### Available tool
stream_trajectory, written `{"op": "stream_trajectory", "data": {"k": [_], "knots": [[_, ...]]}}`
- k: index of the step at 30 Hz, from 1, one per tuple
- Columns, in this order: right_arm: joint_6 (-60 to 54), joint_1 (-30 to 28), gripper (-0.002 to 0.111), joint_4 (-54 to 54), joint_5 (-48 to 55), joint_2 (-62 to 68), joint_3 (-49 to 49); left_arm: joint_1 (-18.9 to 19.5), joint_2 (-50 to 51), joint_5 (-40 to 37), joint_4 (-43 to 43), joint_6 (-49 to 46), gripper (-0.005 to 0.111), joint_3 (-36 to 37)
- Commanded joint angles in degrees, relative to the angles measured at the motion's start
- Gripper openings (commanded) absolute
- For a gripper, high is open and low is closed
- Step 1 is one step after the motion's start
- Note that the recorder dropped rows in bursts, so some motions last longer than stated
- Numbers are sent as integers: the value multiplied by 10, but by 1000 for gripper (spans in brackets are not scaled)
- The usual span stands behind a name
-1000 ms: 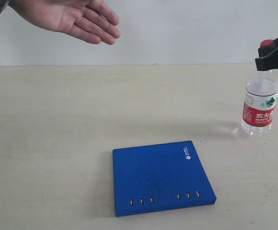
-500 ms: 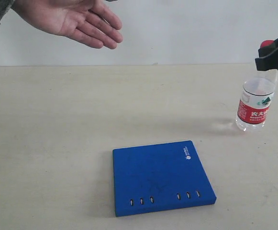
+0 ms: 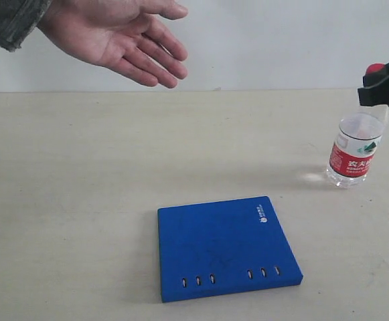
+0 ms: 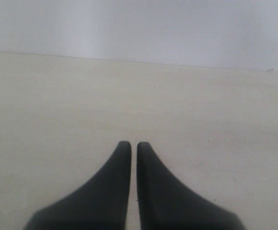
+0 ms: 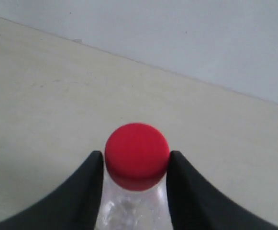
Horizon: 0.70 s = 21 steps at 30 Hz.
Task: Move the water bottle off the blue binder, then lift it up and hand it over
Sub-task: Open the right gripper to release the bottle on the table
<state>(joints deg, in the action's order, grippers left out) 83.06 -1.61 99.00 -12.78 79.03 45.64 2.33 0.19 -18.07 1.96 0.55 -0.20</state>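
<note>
The bench (image 3: 80, 200) carries the blue binder (image 3: 224, 247) flat near its front edge, with nothing on the cover. A person's open palm (image 3: 114, 33) waits above the far left corner. The water bottle (image 3: 353, 150) is well apart from the binder, near the right edge, and tilted with its base swung inward. The right hand (image 5: 136, 158) is closed about halfway on the neck, just under the red cap (image 3: 375, 68). The left hand (image 4: 134, 146) is pressed shut on nothing, over bare bench.

The grip is high and narrow, so the bottle could swing or slip out of the jaws as it is set down. A fast move would make that more likely.

The exterior view shows the lean, the binder and the palm, but it is hard to tell there whether the base has reached the bench. Only the right wrist view shows both jaws against the neck. Only the left wrist view shows the left hand at all.
</note>
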Motion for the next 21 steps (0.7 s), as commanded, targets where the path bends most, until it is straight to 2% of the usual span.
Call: {"op": "stream_trajectory", "data": {"k": [1, 6, 14, 18, 21], "knots": [[5, -1, 51, 9, 8, 4, -11, -2, -2, 5, -1, -2, 4, 2], [4, -1, 55, -14, 65, -13, 0, -2, -2, 5, -1, -2, 4, 2], [-17, -1, 55, -13, 72, -89, 39, -2, -2, 5, -1, -2, 4, 2], [7, 7, 55, -14, 34, -145, 53, -2, -2, 5, -1, -2, 4, 2], [23, 28, 55, -13, -55, -180, 53, -2, -2, 5, -1, -2, 4, 2]]}}
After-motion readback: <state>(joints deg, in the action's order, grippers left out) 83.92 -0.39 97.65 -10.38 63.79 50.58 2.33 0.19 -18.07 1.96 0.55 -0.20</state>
